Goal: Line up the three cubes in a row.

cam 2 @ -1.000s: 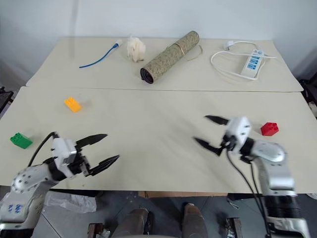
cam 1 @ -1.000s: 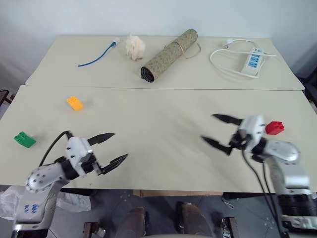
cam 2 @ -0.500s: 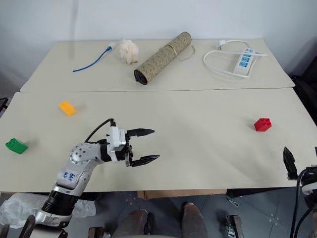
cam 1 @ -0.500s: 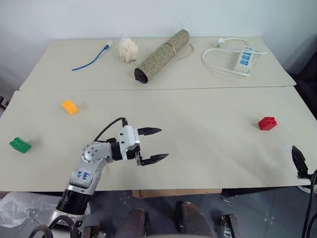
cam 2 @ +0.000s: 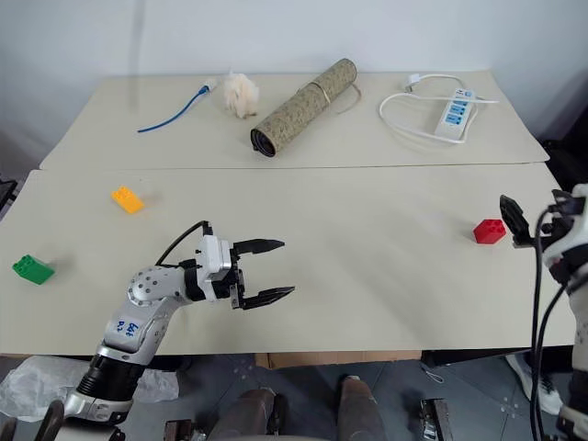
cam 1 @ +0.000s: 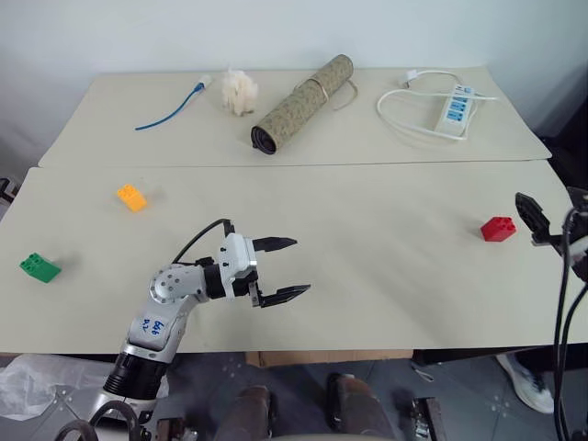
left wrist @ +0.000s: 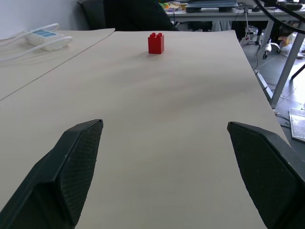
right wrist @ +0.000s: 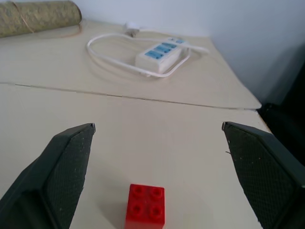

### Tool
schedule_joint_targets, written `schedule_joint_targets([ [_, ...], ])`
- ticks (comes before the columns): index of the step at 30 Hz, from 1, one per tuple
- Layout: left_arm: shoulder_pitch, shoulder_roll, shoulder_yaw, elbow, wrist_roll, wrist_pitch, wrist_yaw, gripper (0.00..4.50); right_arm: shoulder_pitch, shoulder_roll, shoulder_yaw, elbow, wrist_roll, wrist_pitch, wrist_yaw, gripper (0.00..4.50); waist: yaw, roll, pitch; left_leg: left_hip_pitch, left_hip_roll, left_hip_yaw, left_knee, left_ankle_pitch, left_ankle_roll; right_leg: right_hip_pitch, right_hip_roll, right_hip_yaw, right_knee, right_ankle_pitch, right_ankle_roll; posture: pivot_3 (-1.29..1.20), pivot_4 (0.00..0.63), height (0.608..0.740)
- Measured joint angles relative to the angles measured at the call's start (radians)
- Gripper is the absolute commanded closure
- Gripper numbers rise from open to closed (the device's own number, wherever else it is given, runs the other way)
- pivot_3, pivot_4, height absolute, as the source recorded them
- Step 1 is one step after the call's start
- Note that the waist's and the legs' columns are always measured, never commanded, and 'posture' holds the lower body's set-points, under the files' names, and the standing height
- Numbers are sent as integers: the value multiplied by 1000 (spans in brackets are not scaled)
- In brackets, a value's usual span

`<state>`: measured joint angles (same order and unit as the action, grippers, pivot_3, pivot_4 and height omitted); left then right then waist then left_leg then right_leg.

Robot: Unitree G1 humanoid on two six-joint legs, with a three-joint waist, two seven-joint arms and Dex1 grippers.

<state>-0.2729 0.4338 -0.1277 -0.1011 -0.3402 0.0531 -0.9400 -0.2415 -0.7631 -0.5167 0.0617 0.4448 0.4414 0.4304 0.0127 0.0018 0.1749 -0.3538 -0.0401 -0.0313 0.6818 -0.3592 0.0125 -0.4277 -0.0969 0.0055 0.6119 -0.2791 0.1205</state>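
The left gripper (cam 1: 277, 269) is held level over the lower middle of the table (cam 1: 386, 248), fingers spread wide and empty. The right gripper (cam 2: 508, 220) is seen at the right edge, also spread wide, just beside the red cube (cam 2: 488, 231). The orange-yellow cube (cam 1: 131, 197) and green cube (cam 1: 39, 267) are found far left.

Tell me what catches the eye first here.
Three bricks lie scattered on the near table: red at the right edge, orange and green far left. The left gripper hangs open mid-table; the right gripper, open too, faces the red brick.
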Motion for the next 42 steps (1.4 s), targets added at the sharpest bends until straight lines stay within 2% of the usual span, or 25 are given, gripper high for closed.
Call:
schedule_joint_targets([
  [4, 10, 2, 2, -7, 4, 0, 9, 69, -73, -7, 84, 112, -68, 70, -32, 0, 3, 0, 0, -1, -1, 2, 0, -1, 1, -1, 0, 0, -1, 1, 1, 0, 150, 740],
  [11, 13, 5, 2, -10, 7, 0, 20, 69, -85, 16, 118, 116, -81, 159, -62, 0, 9, 0, 0, -1, 0, 2, 0, -1, 1, -1, 0, -1, -1, 1, 1, 0, 150, 740],
  [15, 12, 9, 3, -10, 7, 0, 21, 0, -74, 30, 120, 108, -82, 193, -63, 881, 8, 0, 0, -1, 0, 2, 0, -1, 1, -1, 0, -1, -1, 1, 2, 0, 150, 740],
  [21, 12, 12, 6, -10, 11, -2, 24, 0, -74, 30, 120, 98, -82, 194, -47, 2973, 8, 0, 0, -1, 0, 2, 0, -1, 1, -1, 1, -2, -1, 1, 2, 0, 150, 740],
  [25, 14, 19, 14, -11, 12, -5, 29, 0, -89, 29, 129, 91, -57, 191, 35, 3035, 8, 0, 0, -1, 0, 2, 0, -1, 1, -1, 1, -3, -1, 1, 2, 0, 150, 740],
  [27, 26, 29, 32, -12, 13, -9, 31, 0, -103, 14, 184, 48, -27, 182, 164, 3035, -1, 0, 0, -1, 1, 3, 0, -1, 1, -1, 1, -3, -1, 1, 2, 0, 150, 740],
  [29, 51, 50, 53, -15, 13, -10, 33, 0, -146, -39, 298, -8, -4, 143, 372, 3035, -16, 1, 1, 0, 1, 4, -1, -1, 1, -2, 1, -3, -1, 1, 2, 0, 150, 740],
  [31, 64, 55, 68, -21, 12, -10, 37, 0, -206, -67, 377, -51, 6, 110, 517, 3035, -17, 1, 1, 0, 2, 4, -1, -1, 1, -2, 1, -4, -1, 1, 2, 0, 150, 740],
  [35, 148, 78, 110, -62, 11, -7, 56, 0, -416, -21, 635, -30, -89, 5, 731, 3035, -26, -1, 1, 0, 2, 3, -1, -2, 0, -2, 0, -3, -2, 1, 2, 0, 150, 740],
  [39, 221, 84, 132, -114, 11, 13, 86, 0, -475, 97, 790, 75, -177, -65, 787, 3035, -11, -1, 2, -5, 1, -3, 1, -2, 0, -2, -3, -3, -2, 1, 2, 0, 150, 740],
  [42, 269, 88, 150, -159, 11, 30, 108, 0, -496, 125, 833, 130, -232, -129, 812, 3035, -2, -1, 2, -9, -2, -5, 2, -3, 2, -5, -4, -4, -3, 1, 2, 0, 150, 740],
])
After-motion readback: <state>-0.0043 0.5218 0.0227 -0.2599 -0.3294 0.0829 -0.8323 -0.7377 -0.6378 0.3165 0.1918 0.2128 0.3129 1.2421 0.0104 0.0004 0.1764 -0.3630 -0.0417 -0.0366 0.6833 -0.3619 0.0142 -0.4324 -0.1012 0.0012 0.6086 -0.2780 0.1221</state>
